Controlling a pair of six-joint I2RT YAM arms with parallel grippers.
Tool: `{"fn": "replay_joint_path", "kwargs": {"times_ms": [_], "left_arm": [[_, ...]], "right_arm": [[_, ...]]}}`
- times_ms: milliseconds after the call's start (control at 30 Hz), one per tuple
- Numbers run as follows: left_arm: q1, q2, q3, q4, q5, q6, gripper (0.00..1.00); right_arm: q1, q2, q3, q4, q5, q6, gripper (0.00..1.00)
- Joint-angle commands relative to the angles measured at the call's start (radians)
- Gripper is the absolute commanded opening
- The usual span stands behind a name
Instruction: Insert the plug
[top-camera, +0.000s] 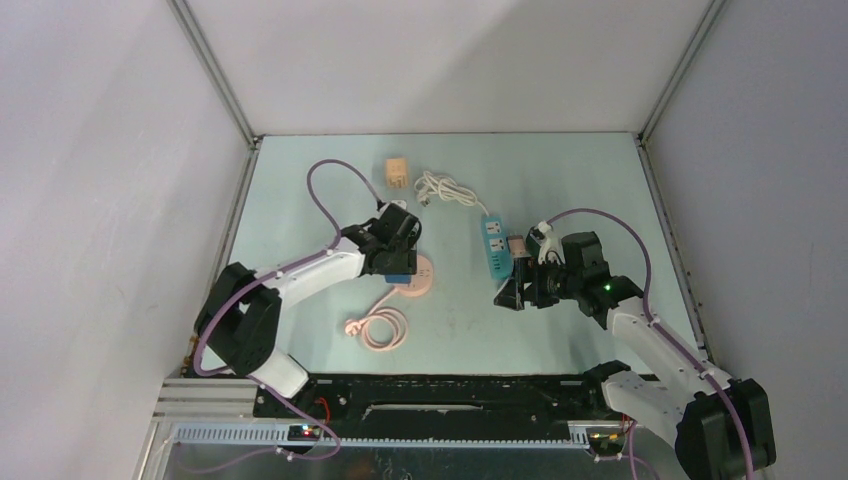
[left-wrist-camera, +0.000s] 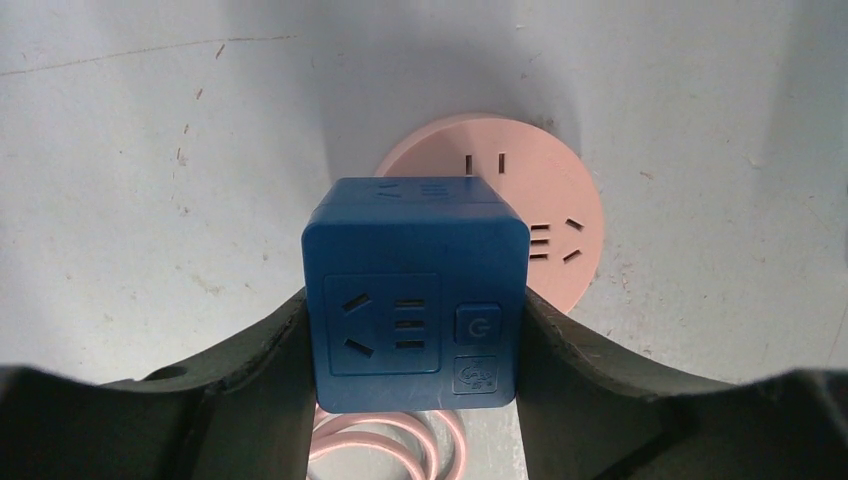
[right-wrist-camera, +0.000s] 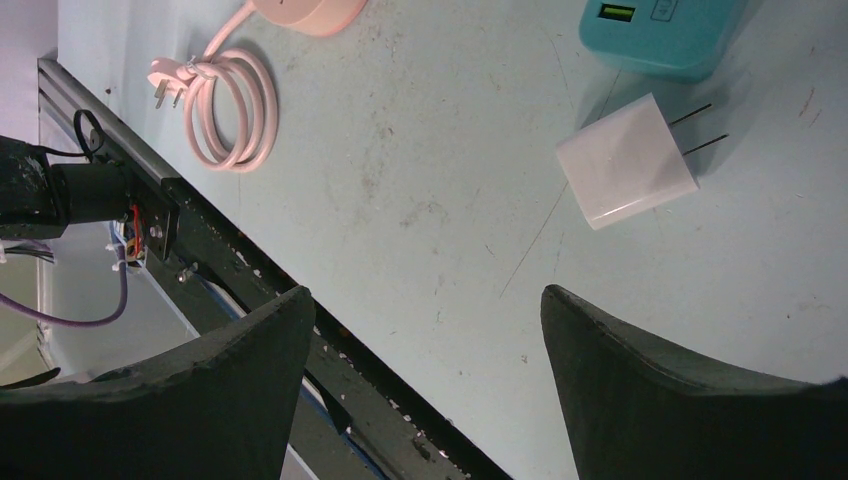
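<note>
My left fingers (left-wrist-camera: 230, 370) are clamped on both sides of the blue cube plug (left-wrist-camera: 415, 290), holding it over the near edge of the pink round socket (left-wrist-camera: 570, 190); I can't tell whether they touch. My right fingers (right-wrist-camera: 650, 380) are spread wide, gripping nothing. The white charger (right-wrist-camera: 625, 160) lies on the table (right-wrist-camera: 430, 200) beyond them, just beside the teal power strip (right-wrist-camera: 660, 35).
</note>
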Motion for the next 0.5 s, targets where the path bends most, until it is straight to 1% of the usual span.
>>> {"fn": "replay_joint_path", "kwargs": {"times_ms": [0, 67, 100, 167, 200, 233, 267, 300, 333, 467], "left_arm": [[-0.012, 0.095, -0.097, -0.024, 0.06, -0.044, 0.0], [-0.01, 0.076, -0.094, -0.015, 0.068, -0.031, 0.01], [-0.009, 0.062, -0.091, -0.007, 0.081, -0.019, 0.15], [-0.009, 0.026, -0.076, 0.013, 0.11, 0.006, 0.59], [-0.01, 0.001, -0.067, 0.024, 0.121, 0.013, 0.73], [-0.01, -0.027, -0.057, 0.037, 0.136, 0.016, 0.84], [-0.009, -0.059, -0.046, 0.053, 0.149, 0.023, 0.91], [-0.01, -0.091, -0.033, 0.067, 0.159, 0.027, 0.96], [-0.008, -0.123, -0.021, 0.088, 0.167, 0.03, 0.98], [0.021, -0.232, 0.02, 0.145, 0.172, 0.053, 1.0]], "right_arm": [[-0.002, 0.005, 0.004, 0.034, -0.007, 0.01, 0.86], [-0.002, 0.005, 0.004, 0.033, -0.008, 0.01, 0.86], [-0.002, 0.005, 0.004, 0.033, -0.009, 0.01, 0.86], [-0.003, 0.0, 0.004, 0.03, -0.008, 0.01, 0.86], [-0.003, -0.003, 0.004, 0.032, -0.008, 0.01, 0.86], [-0.004, -0.007, 0.004, 0.033, -0.007, 0.01, 0.86], [-0.004, -0.01, 0.004, 0.035, -0.007, 0.01, 0.87], [-0.003, -0.014, 0.004, 0.035, -0.005, 0.012, 0.9], [-0.005, -0.017, 0.006, 0.034, -0.001, 0.011, 0.92], [-0.007, -0.022, 0.015, 0.02, 0.02, 0.005, 0.94]]}}
